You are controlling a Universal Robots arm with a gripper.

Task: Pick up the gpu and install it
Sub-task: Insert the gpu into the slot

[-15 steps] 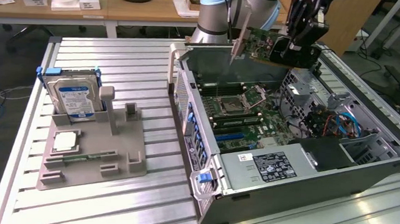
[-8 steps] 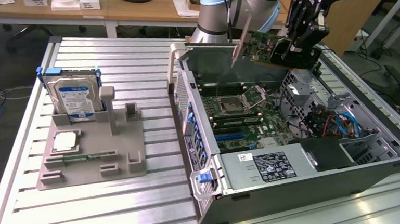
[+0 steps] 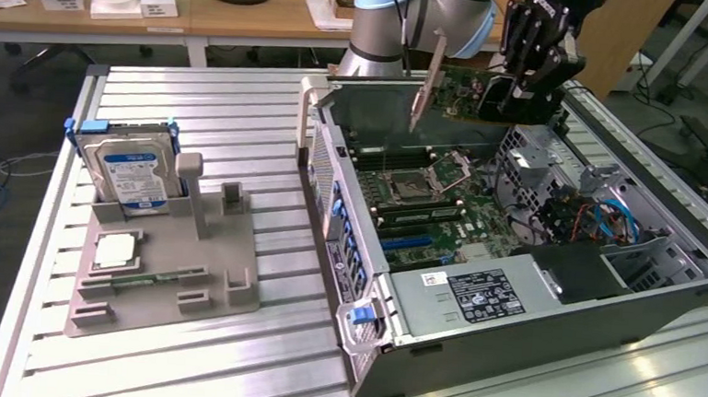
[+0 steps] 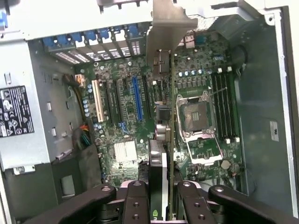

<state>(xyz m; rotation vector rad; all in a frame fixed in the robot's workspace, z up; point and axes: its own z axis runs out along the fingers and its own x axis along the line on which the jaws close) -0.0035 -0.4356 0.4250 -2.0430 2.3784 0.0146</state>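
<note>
Gripper (image 4: pixel 161 198) fingers pinching the gpu (image 4: pixel 163 140) edge-on, hanging over the open computer case (image 3: pixel 642 308), above the motherboard (image 4: pixel 126 112), not seated yet.

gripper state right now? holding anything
gripper: closed on the gpu, held edge-down above the open computer case

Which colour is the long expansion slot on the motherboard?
Blue; the slot shows best in the wrist view.

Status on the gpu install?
End effector shut on gpu. Card edge-down, held above the open case, not seated. Nothing blocking over the motherboard.
</note>
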